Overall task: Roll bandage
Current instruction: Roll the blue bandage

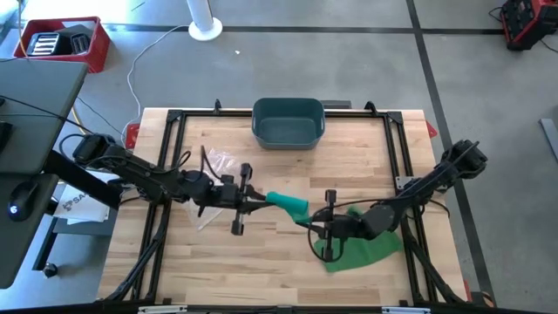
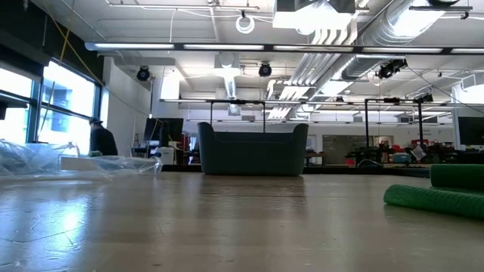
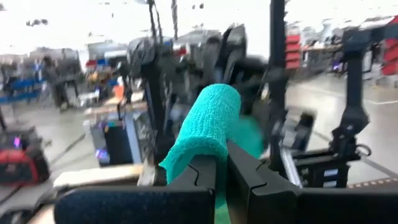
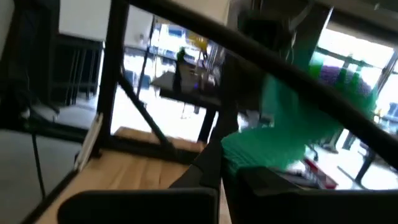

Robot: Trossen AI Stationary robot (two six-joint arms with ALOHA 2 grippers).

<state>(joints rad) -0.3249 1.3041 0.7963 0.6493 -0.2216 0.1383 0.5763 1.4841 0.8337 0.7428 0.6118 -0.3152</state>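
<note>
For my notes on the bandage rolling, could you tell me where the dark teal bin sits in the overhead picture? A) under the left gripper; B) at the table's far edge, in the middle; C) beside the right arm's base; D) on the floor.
B: the bin sits at the table's far edge, midway across, clear of both arms.

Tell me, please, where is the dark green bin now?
In the high view the dark green bin sits at the table's far edge, in the middle, beyond both arms; the clear plastic wrapper lies nearer, to its left.
</note>
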